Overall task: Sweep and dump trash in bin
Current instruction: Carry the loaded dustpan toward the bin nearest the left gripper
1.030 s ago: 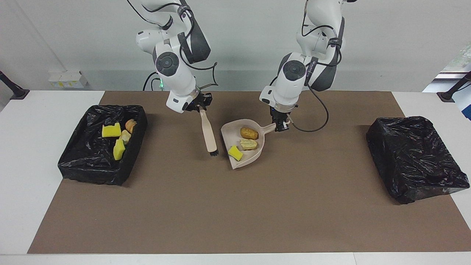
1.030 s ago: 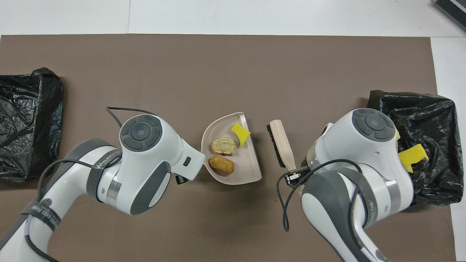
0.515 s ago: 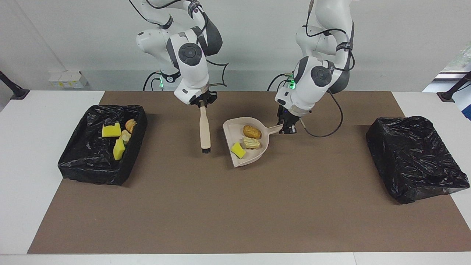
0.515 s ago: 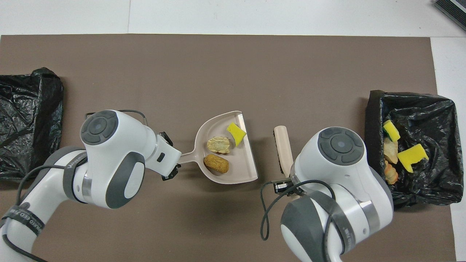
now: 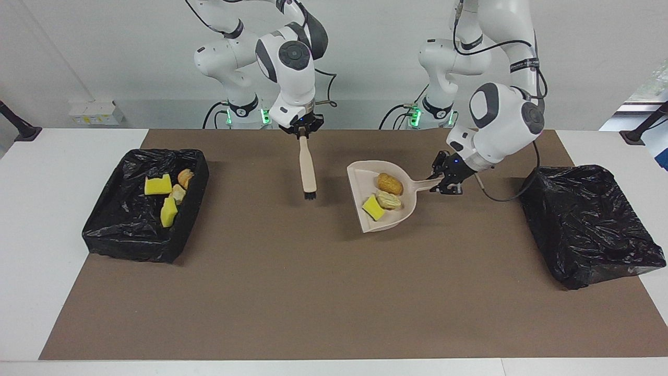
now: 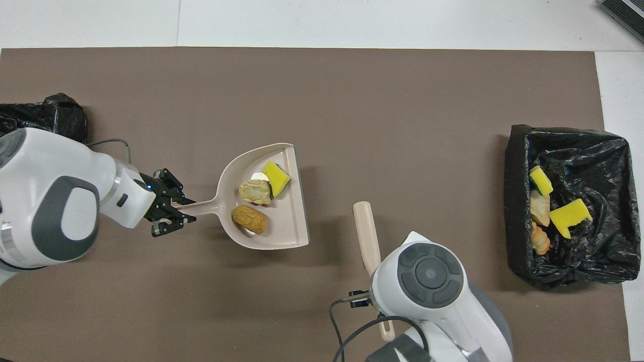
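My left gripper [image 5: 445, 182] [image 6: 172, 209] is shut on the handle of the beige dustpan [image 5: 360, 177] [image 6: 289, 229] and holds it a little above the brown mat. Three pieces of trash lie in the pan: a yellow sponge bit [image 5: 373, 207] [image 6: 276, 172], a tan piece [image 5: 389, 199] [image 6: 255, 192] and a golden-brown piece [image 5: 390, 183] [image 6: 250, 219]. My right gripper [image 5: 302, 132] is shut on the beige brush [image 5: 308, 167] [image 6: 366, 236], which hangs bristles down over the mat. In the overhead view the arm's wrist hides that gripper. More trash [image 5: 157, 185] [image 6: 568, 216] lies in the open bin [image 5: 130, 245] [image 6: 514, 166] at the right arm's end.
A second bin [image 5: 589, 224] [image 6: 58, 108], wrapped in a black bag, stands at the left arm's end of the table. The brown mat [image 5: 323, 292] covers most of the white table.
The left arm has swung the loaded dustpan toward its own end of the table and raised it. The right arm has drawn the brush back toward the robots.
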You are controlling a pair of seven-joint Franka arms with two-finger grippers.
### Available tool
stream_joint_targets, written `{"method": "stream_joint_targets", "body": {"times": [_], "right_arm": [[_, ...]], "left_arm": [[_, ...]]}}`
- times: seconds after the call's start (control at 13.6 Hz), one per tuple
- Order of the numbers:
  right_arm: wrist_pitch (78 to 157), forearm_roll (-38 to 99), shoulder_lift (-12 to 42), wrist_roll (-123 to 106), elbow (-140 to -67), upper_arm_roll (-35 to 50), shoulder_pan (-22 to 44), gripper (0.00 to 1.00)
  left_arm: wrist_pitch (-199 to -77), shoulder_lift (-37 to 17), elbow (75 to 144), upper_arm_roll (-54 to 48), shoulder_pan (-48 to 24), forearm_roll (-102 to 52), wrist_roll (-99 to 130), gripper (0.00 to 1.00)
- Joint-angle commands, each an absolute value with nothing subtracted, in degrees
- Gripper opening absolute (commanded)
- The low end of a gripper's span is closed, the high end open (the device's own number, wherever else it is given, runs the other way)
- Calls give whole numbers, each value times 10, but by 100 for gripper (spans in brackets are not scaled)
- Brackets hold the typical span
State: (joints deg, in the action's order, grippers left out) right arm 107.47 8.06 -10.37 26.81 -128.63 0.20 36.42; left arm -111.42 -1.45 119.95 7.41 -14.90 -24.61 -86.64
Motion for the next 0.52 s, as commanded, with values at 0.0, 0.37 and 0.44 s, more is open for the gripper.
{"method": "stream_joint_targets", "body": {"times": [0.0, 0.37, 0.44], "right_arm": [[1119, 92, -103, 342, -1300, 2, 415, 0], [1229, 150, -18, 430, -1274, 4, 501, 0], [1233, 150, 11, 441, -1254, 4, 520, 0]], "left_arm": [[-1023, -12, 1137, 70, -85, -254, -919, 0], [-901, -69, 1000, 71, 37, -201, -933, 0], [-890, -76, 981, 71, 57, -193, -951, 0]]}}
